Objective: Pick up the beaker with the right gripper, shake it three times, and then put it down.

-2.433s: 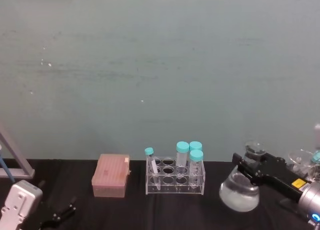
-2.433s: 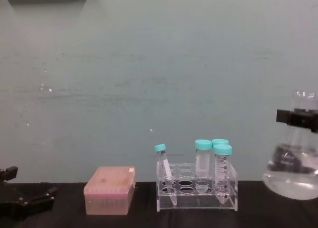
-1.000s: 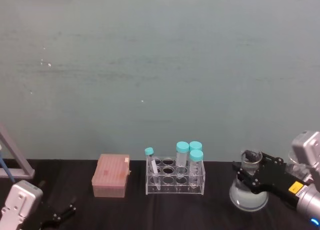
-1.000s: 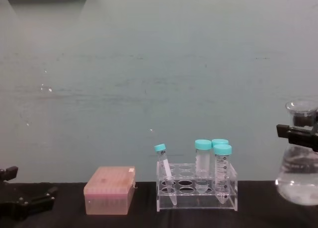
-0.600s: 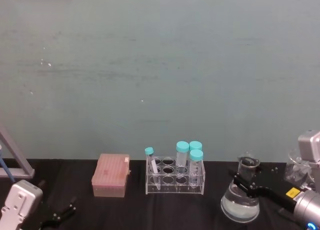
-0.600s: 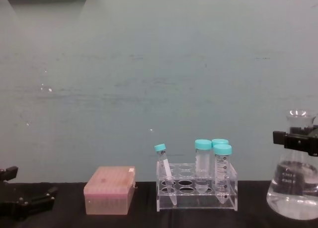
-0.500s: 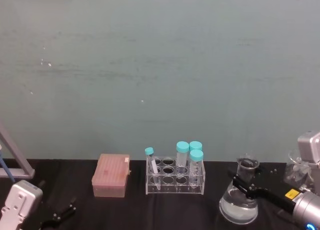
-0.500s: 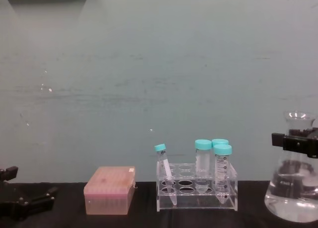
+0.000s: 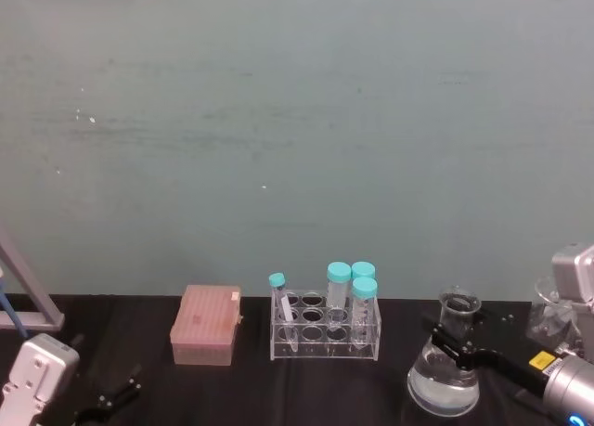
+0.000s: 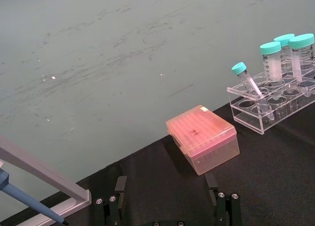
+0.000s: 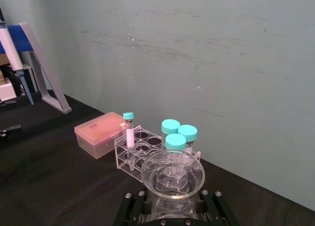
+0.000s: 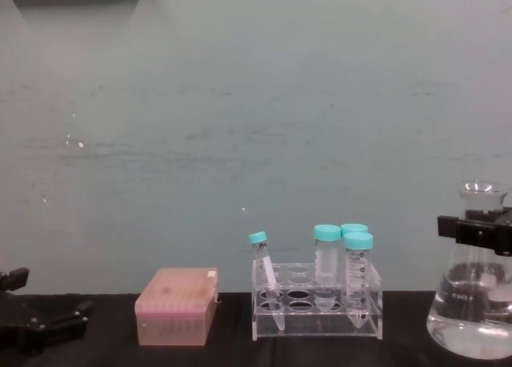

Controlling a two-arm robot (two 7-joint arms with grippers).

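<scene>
- Two black fingers (image 11: 134, 209) of the right gripper (image 9: 454, 341) are pressed in on the narrow neck of the beaker (image 9: 445, 378), one on each side, just under the flared rim.
- From the chest view, that grip sits high on the glass and the wide base hangs below it, upright.
- The beaker is at the right end of the scene, near the table's front edge, with its base down at the level of the black table (image 9: 306, 389). Whether glass and table are actually touching, I cannot tell.
- Clear liquid (image 12: 470, 327) sits in the bottom of the beaker.
- Just left of the beaker, and apart from it, stands the clear tube rack (image 9: 325, 333).
- Three fat teal-capped tubes (image 9: 352, 282) stand upright at the rack's right end.
- One slim teal-capped tube (image 12: 264, 275) leans at the rack's left end.
- Left of the rack, near it but not touching, sits the pink tip box (image 9: 206, 326), lid closed.
- Further right, past the right arm, some more clear glassware (image 9: 555, 301) stands at the far edge.
- Over on the far left there is a slanted grey stand (image 9: 26, 291) with a blue pipette (image 10: 27, 202) on it.
- Down in the near left corner, the left gripper (image 10: 166, 180) is parked low over the table, fingers spread wide and holding nothing, well apart from the tip box.
</scene>
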